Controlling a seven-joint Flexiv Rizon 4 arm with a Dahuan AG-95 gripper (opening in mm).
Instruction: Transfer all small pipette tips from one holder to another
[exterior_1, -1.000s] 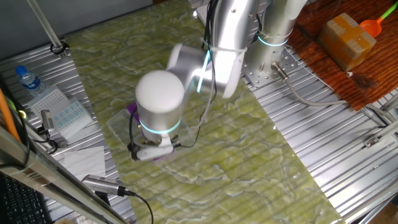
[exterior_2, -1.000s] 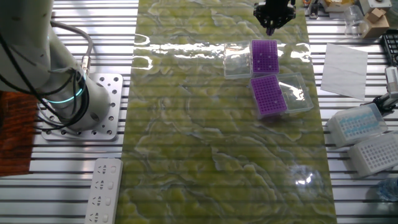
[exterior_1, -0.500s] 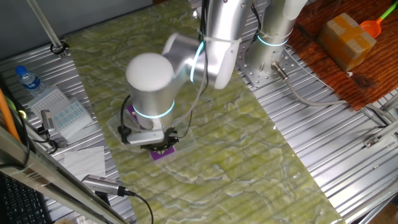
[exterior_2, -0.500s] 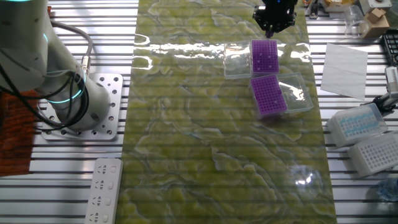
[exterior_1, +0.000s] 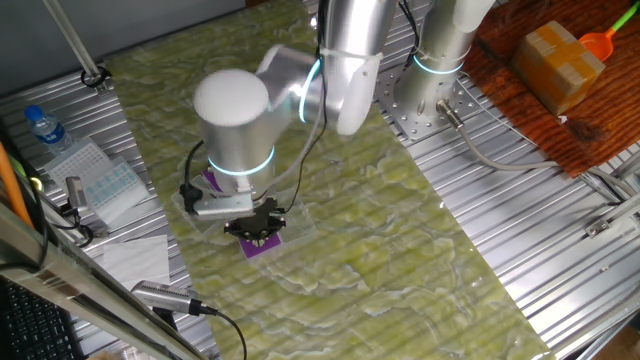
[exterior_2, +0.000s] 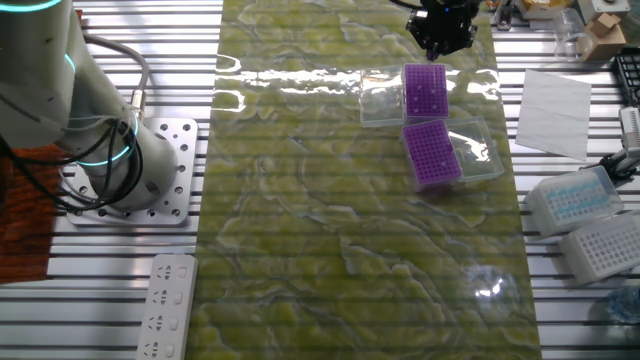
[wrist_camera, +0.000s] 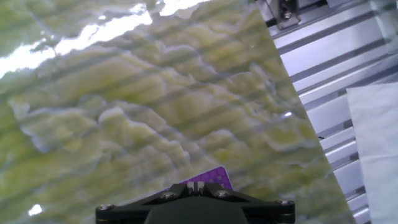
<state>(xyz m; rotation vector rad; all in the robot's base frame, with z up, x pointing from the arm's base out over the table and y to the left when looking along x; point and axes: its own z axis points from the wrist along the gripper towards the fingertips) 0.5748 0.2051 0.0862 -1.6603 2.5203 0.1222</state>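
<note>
A silver robot arm (exterior_1: 335, 60) bends over a surface (exterior_2: 300, 250) covered with a green marbled mat, its black gripper (exterior_2: 440, 30) hanging just above the far edge of a purple holder (exterior_2: 425, 91). That holder sits in a clear plastic tray (exterior_2: 378, 100) and carries the small pipette tips (exterior_2: 427, 88), which show only as a few pale dots scattered on its purple plate. A 2nd purple holder (exterior_2: 432, 153) lies just beside the first, nearer the middle of the mat, in its own clear tray (exterior_2: 480, 150); its grid of holes looks uniform, and whether any tips stand in it is too fine to make out.

From the other side of the room, the gripper (exterior_1: 255, 222) appears as a dark cluster under the arm's round white joint (exterior_1: 233, 100), with a purple corner (exterior_1: 262, 245) showing below it. The hand camera looks across the mat and catches only a sliver of purple plate (wrist_camera: 210, 179) past the black housing (wrist_camera: 193, 208). The fingers are closed.

A white sheet of paper (exterior_2: 552, 112) and 2 pale tip boxes (exterior_2: 585, 215) rest on the slatted metal at the side.
</note>
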